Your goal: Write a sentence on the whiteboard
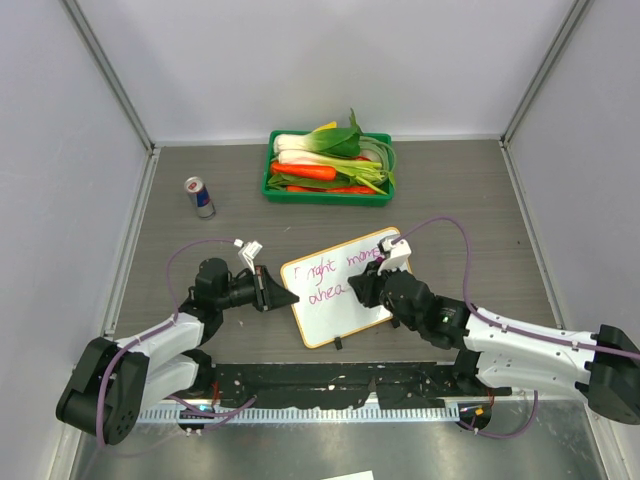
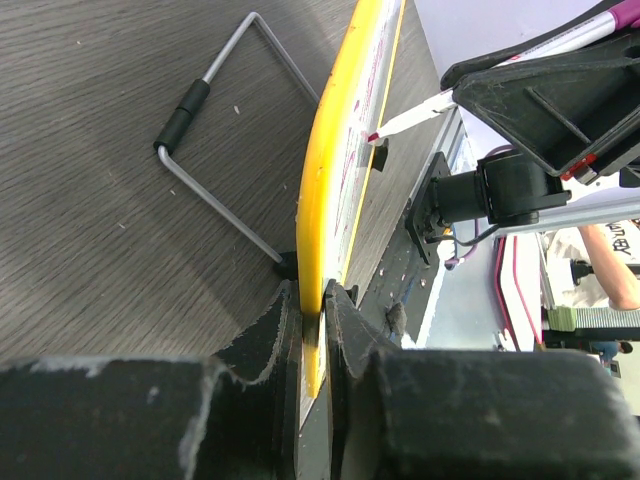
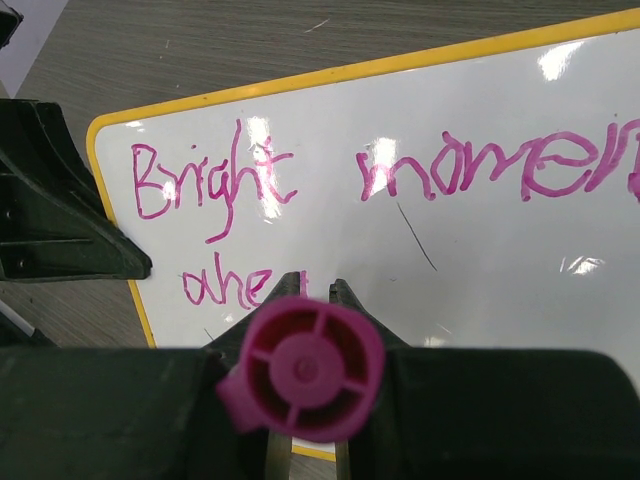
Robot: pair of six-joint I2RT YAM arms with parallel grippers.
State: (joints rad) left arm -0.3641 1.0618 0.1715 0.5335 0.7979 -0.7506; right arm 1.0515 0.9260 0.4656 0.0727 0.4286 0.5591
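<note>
The whiteboard, white with a yellow rim, stands tilted on the table centre. My left gripper is shut on its left edge; the left wrist view shows the fingers clamping the yellow rim. My right gripper is shut on a marker with a magenta end cap, its tip on the board. The sentence in magenta reads "Bright momen" on top and "ahe" plus one stroke below. The marker's end cap hides the tip in that view.
A green tray of vegetables sits at the back centre. A drink can stands at the back left. A wire stand props the board from behind. Enclosure walls run along both sides and the back.
</note>
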